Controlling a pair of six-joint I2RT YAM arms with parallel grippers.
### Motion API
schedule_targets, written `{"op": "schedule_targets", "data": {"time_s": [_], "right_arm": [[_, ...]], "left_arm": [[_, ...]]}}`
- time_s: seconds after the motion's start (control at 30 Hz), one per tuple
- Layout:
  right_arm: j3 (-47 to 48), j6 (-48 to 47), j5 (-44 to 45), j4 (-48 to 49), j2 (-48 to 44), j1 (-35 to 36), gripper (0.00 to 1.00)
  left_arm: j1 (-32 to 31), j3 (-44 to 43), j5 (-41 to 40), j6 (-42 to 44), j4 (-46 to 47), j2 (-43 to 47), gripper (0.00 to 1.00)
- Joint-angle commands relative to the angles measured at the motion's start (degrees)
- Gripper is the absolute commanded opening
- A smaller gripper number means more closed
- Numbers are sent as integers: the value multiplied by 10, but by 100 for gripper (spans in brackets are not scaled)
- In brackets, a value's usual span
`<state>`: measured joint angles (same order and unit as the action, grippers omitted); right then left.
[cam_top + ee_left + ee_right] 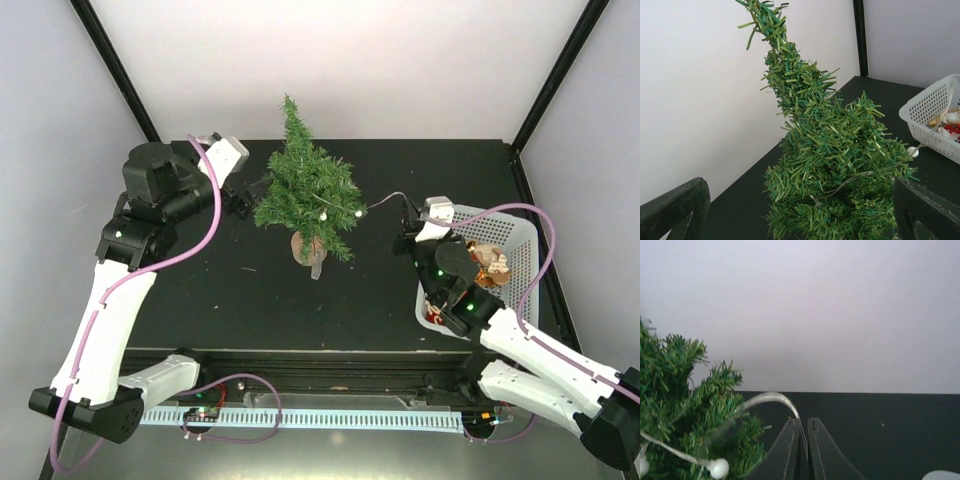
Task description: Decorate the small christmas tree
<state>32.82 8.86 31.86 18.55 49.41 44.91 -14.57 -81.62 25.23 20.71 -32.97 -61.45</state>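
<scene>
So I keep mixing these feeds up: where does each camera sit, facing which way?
Top external: above and behind the bases, looking down on the table, small christmas tree and basket; left arm and right arm show.
Left wrist: on the left arm, facing the tree side-on; left gripper open at the bottom corners.
Right wrist: on the right arm, facing the back wall, with the tree at the left edge; right gripper shut on the light string.
Shared: the tree, in all three.

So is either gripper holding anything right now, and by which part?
The right gripper pinches the light string by its wire, just off the tree's right side. The left gripper is open and holds nothing.
</scene>
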Motion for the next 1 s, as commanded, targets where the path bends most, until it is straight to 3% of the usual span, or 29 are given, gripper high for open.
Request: {"op": "schedule_targets", "data": {"time_s": [0.0, 0.3, 0.47, 0.57, 0.67, 0.73, 0.97], "right_arm": [[58, -30, 32, -46, 18, -2, 9], [361, -11, 55, -226, 198, -8, 10], [418, 9, 37, -285, 239, -10, 11], [376, 22, 28, -291, 229, -10, 14], [294, 32, 14, -269, 201, -10, 34], [241, 36, -12, -255, 184, -10, 41], [100, 64, -119, -222, 156, -15, 46]], "left_arm": [[6, 1, 9, -11, 7, 10, 99], [12, 2, 6, -15, -5, 12, 99], [15, 12, 15, -15, -5, 23, 99], [16, 20, 15, -4, -7, 29, 99], [20, 25, 20, 6, -13, 32, 99], [21, 27, 30, 9, -16, 33, 99], [23, 33, 50, 12, -21, 35, 99]]}}
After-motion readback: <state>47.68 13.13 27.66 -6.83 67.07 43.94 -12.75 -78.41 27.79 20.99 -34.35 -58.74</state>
